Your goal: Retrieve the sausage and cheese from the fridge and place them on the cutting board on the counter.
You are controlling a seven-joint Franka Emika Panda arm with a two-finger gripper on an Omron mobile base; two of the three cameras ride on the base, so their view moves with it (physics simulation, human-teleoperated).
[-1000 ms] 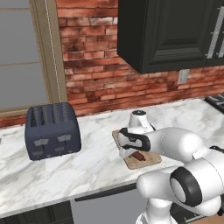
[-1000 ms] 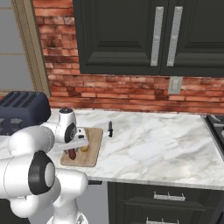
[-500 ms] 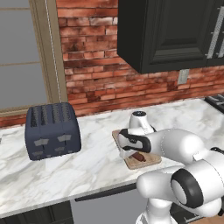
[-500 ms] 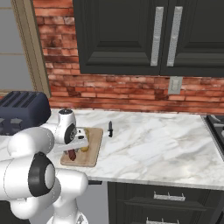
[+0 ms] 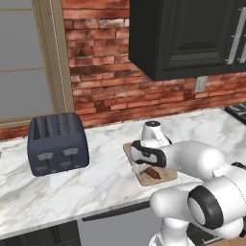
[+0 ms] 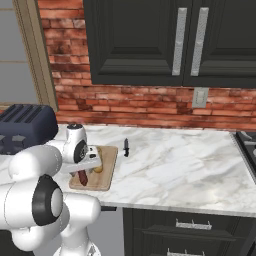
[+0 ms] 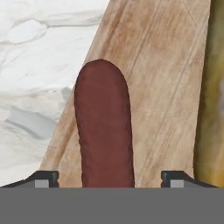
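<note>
Your gripper (image 7: 107, 177) stands wide over the board (image 7: 166, 87): in the hand view the 2 finger tips (image 7: 43, 178) sit well apart on either side of the sausage (image 7: 104, 131), with bare wood showing between each tip and the meat, so nothing is clamped. The sausage lies flat on the board, its rounded end pointing away from the hand. Just beside it, along the right edge of that view, you see a yellow-tan surface, the cheese (image 7: 212, 100) (blurred, so its shape is hard to make out).

From the right base view, the gripper (image 6: 85, 170) hangs low over the near part of the board (image 6: 107, 165), with the sausage (image 6: 82, 178) under it and the cheese (image 6: 98, 167) just beside, both on the wood. The board rests on the counter (image 6: 175, 170), near its front edge. A small dark knife (image 6: 126, 146) lies on the marble near the board's far corner, clear of the hand.

In the left base view, the toaster (image 5: 57, 143) stands well apart from the board (image 5: 166, 177), toward the window (image 5: 24, 62). Dark cabinets (image 6: 165, 40) hang above, over the brick wall (image 5: 110, 91), which carries 1 outlet (image 6: 200, 97).
</note>
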